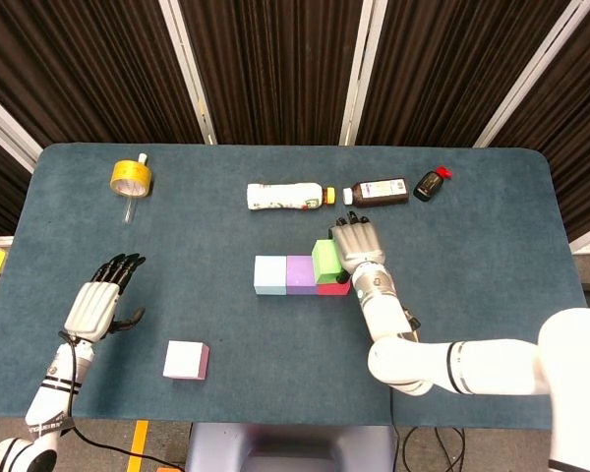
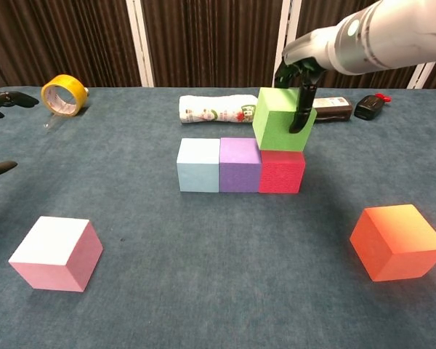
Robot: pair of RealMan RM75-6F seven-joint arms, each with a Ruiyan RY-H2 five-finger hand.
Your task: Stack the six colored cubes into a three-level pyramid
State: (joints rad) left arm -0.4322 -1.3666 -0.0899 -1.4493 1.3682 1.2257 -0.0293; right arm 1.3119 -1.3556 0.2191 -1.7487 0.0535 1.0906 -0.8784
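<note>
**What stays out of sight**

The orange cube shows only from the chest; from the head, the right arm covers that spot near the elbow. The red cube peeks out just beside the right hand, mostly hidden beneath the hand and the green cube. The left hand is cut off by the chest picture's left edge, only dark fingertips showing. Labels on the bottles beyond the right hand are too small to read.

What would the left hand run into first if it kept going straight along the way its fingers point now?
The left hand points toward the far table edge, slightly right. The way looks free; the yellow tape roll sits near that line and may be met first, though depth is unclear.
</note>
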